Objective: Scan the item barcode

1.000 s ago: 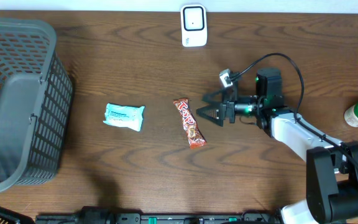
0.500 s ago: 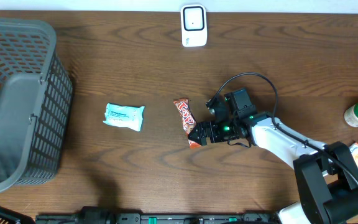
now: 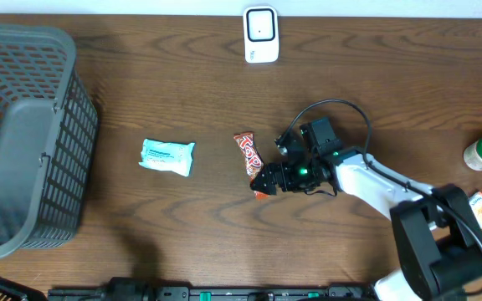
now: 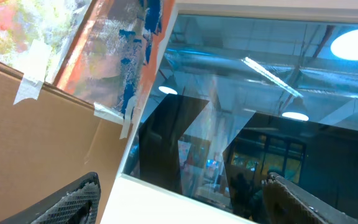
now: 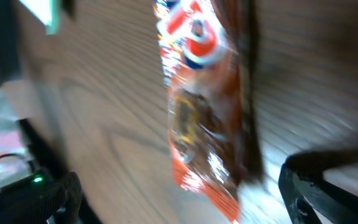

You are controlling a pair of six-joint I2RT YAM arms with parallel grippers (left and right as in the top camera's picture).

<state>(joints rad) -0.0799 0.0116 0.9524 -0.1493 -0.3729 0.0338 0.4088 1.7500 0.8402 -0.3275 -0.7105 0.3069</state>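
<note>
Right gripper (image 3: 262, 181) moved in from a second ago: jaws wide apart, lower end of red-orange foil candy bar (image 3: 248, 154) now between them. Left gripper (image 4: 180, 186) apart too.

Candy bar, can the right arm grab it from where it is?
Probably yes. The right end effector sits open astride the candy bar at its lower end, and nothing else lies in the way.

Dark wood table (image 3: 141, 100); cardboard (image 4: 36, 143), window (image 4: 260, 124) reflecting ceiling lights (image 4: 353, 43).
</note>
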